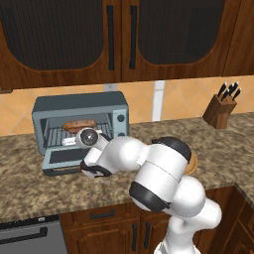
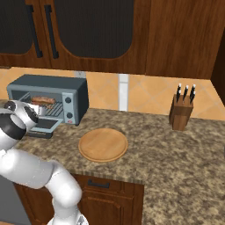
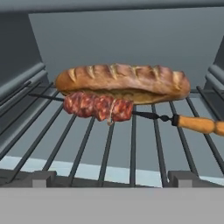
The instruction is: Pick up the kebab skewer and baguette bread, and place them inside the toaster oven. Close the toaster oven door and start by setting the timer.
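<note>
Two dark fingertips (image 3: 41, 178) of the end effector (image 3: 111, 179) stand wide apart with nothing between them, just in front of the wire rack (image 3: 109, 144) inside the toaster oven (image 1: 79, 106). Directly ahead of the end effector, the kebab skewer (image 3: 98, 106) lies across the rack bars, its dark reddish meat chunks bunched toward one end and its orange handle reaching out to the other side. Just beyond it and touching it along its length lies the baguette bread (image 3: 124, 81), golden-brown with slashes across its top. Below the end effector, the toaster oven door (image 1: 62, 161) hangs open, lying flat on the speckled stone surface (image 2: 176, 154). Off to the end effector's right, well apart, a round wooden board (image 2: 103, 144) rests on the surface, and farther right still a knife block (image 2: 181, 112) stands by the tiled wall.
</note>
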Robot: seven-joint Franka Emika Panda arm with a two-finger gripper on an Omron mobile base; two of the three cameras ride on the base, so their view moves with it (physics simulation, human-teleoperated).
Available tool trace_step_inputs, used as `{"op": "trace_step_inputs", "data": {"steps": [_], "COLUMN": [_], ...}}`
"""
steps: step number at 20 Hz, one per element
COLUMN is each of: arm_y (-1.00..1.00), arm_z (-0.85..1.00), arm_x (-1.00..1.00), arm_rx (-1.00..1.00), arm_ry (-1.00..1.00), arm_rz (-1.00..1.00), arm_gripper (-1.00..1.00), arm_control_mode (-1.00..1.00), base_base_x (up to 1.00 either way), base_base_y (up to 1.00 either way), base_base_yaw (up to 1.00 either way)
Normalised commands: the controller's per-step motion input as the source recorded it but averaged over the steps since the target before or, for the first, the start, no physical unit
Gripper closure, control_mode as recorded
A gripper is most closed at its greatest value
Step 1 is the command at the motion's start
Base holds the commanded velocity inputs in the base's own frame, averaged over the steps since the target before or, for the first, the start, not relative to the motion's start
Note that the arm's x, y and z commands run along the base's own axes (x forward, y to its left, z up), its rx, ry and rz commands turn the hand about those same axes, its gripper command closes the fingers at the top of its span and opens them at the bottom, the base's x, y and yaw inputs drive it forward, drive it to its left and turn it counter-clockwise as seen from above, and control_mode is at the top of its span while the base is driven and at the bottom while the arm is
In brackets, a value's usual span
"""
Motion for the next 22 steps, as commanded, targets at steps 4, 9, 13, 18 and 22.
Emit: {"op": "trace_step_inputs", "data": {"steps": [4,9,13,18,22], "arm_y": [0.09,0.11,0.13,0.07,0.05], "arm_z": [-0.18,-0.14,-0.08,-0.12,-0.42], "arm_x": [0.38,0.36,0.29,0.18,0.02], "arm_rx": [0.0,0.0,0.0,0.0,0.0], "arm_ry": [-0.01,-0.01,-0.02,-0.05,-0.13], "arm_rz": [0.0,0.0,0.0,0.0,0.0], "arm_gripper": [-1.0,-1.0,-1.0,-1.0,-1.0], "arm_control_mode": [-1.0,-1.0,-1.0,-1.0,-1.0], "base_base_x": [0.0,0.0,0.0,0.0,0.0], "base_base_y": [0.0,0.0,0.0,0.0,0.0], "base_base_yaw": [0.0,0.0,0.0,0.0,0.0]}}
